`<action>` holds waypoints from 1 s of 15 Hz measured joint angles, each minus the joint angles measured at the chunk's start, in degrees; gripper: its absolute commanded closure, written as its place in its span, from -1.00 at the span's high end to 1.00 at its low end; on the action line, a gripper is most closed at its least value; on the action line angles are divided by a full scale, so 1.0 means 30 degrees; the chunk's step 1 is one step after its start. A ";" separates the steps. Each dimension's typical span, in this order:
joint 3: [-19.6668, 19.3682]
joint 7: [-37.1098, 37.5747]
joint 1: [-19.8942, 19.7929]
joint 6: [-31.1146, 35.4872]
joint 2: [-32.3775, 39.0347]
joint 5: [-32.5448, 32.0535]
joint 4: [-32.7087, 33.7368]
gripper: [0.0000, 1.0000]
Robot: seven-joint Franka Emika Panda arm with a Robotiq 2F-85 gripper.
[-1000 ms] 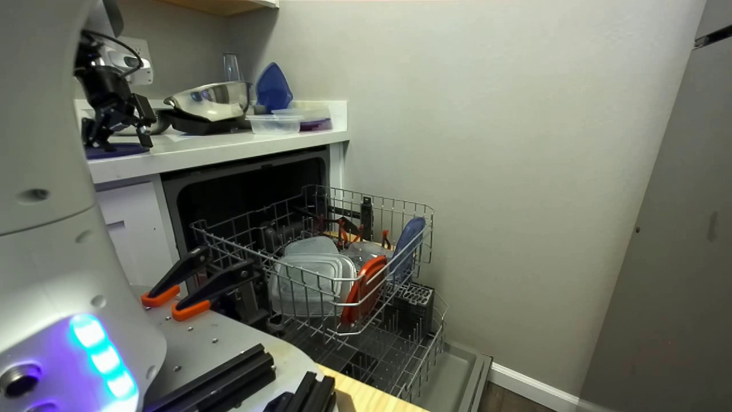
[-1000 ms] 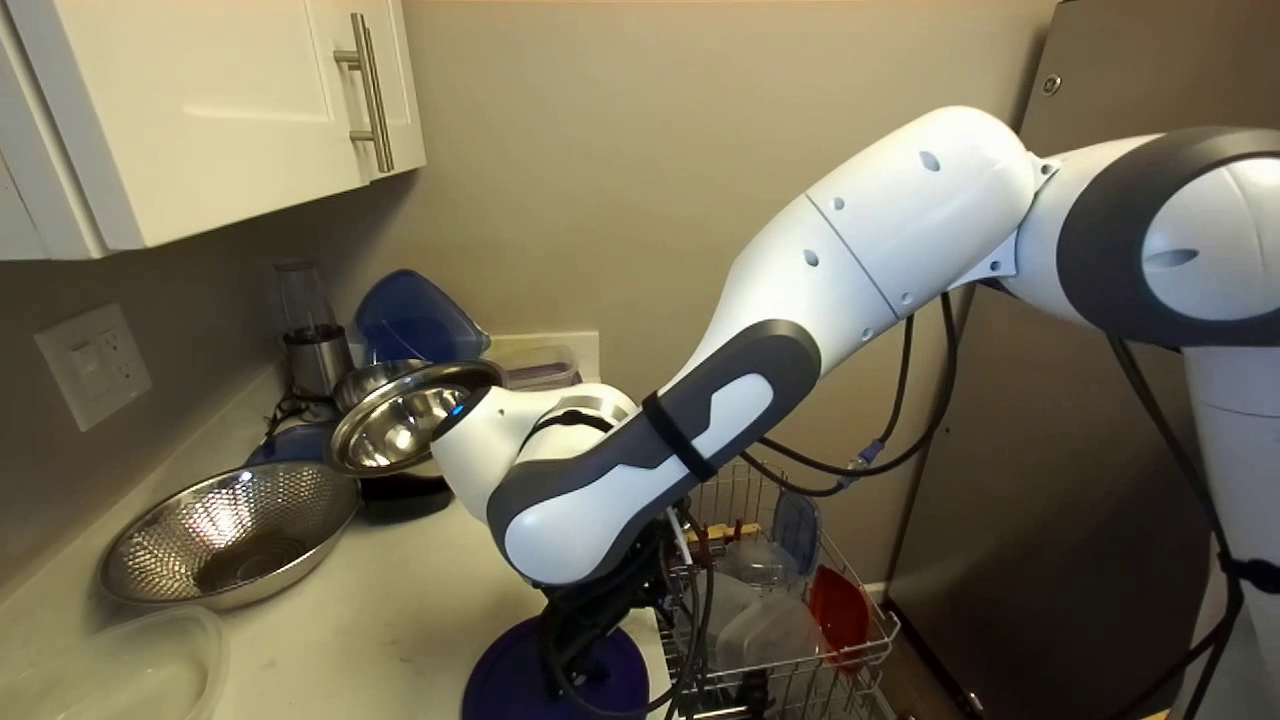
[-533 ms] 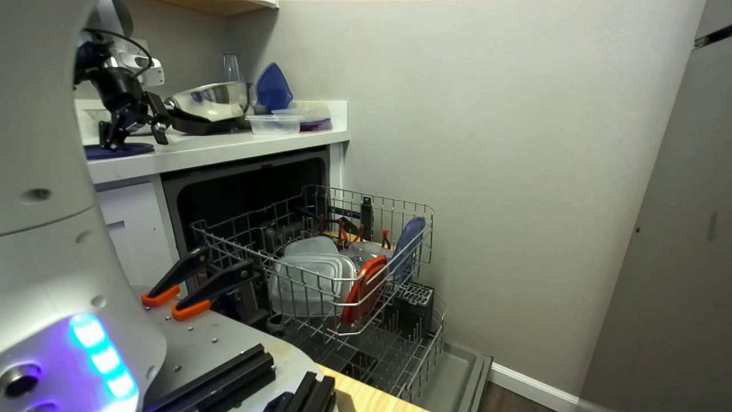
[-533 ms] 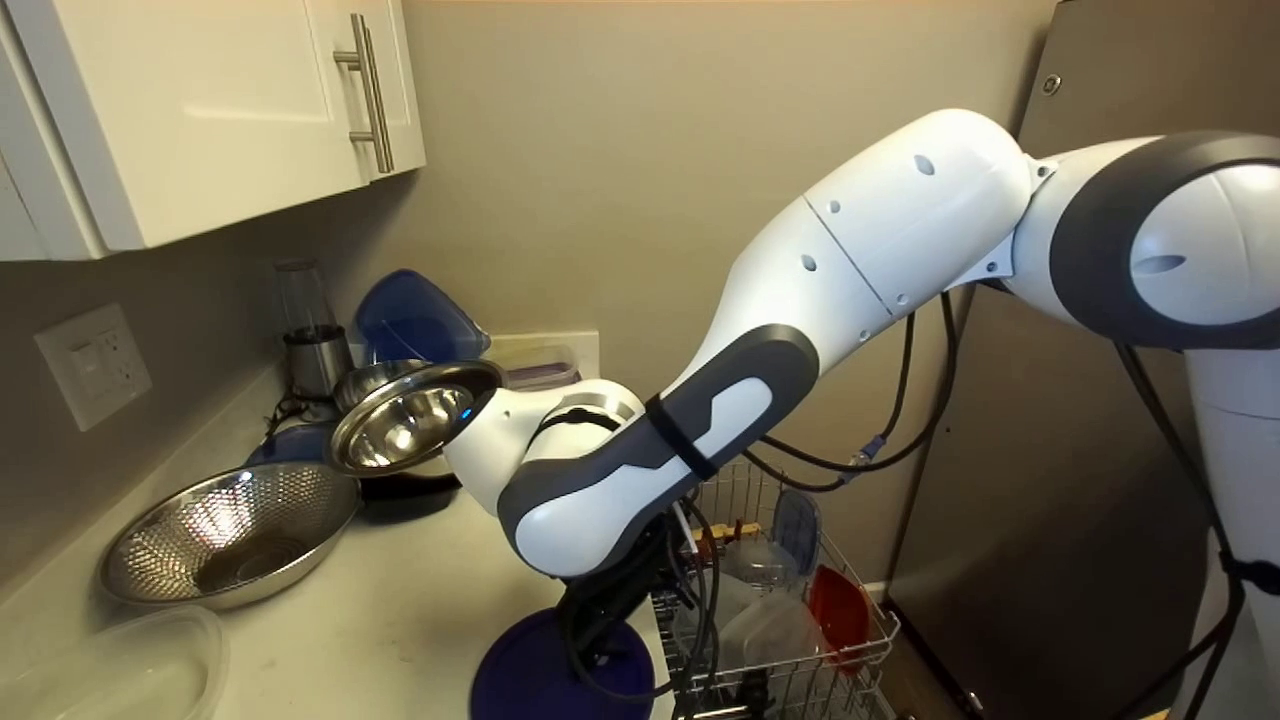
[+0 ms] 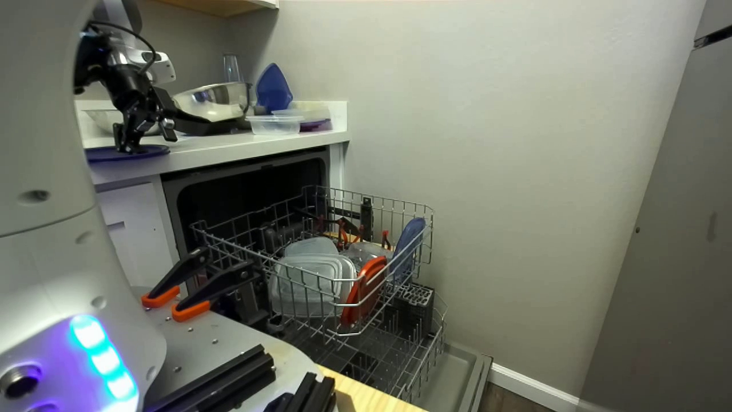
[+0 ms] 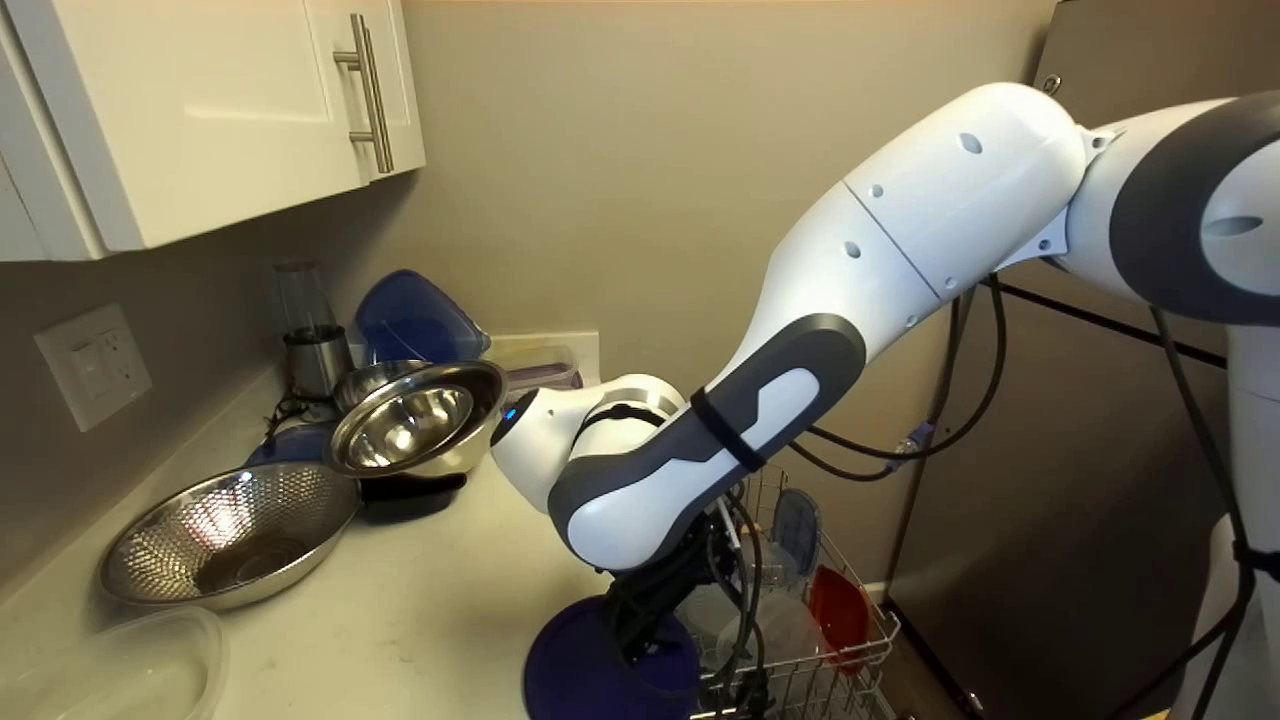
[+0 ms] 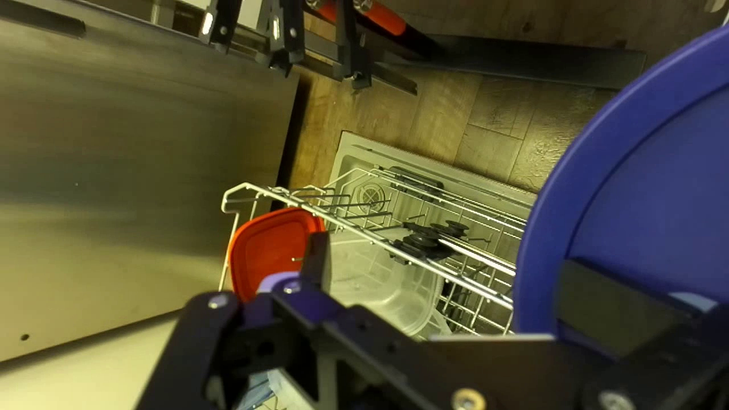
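Lid (image 6: 572,665) and spread gripper (image 5: 148,144) have shifted across the white counter (image 6: 440,600) toward the rack (image 5: 400,201).

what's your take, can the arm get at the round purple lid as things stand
Probably yes: the open hand is right at the round purple lid, nothing visible between them. The lid looks flat, though, so its edge may be awkward to pinch.
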 measured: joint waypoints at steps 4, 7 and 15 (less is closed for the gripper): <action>0.0210 0.0174 -0.0183 0.0669 -0.0577 0.0030 -0.0701 1.00; 0.0575 0.0174 -0.0199 0.1550 -0.0797 0.0094 -0.0631 1.00; 0.0897 0.0174 -0.0358 0.2366 -0.1494 0.0317 -0.0674 1.00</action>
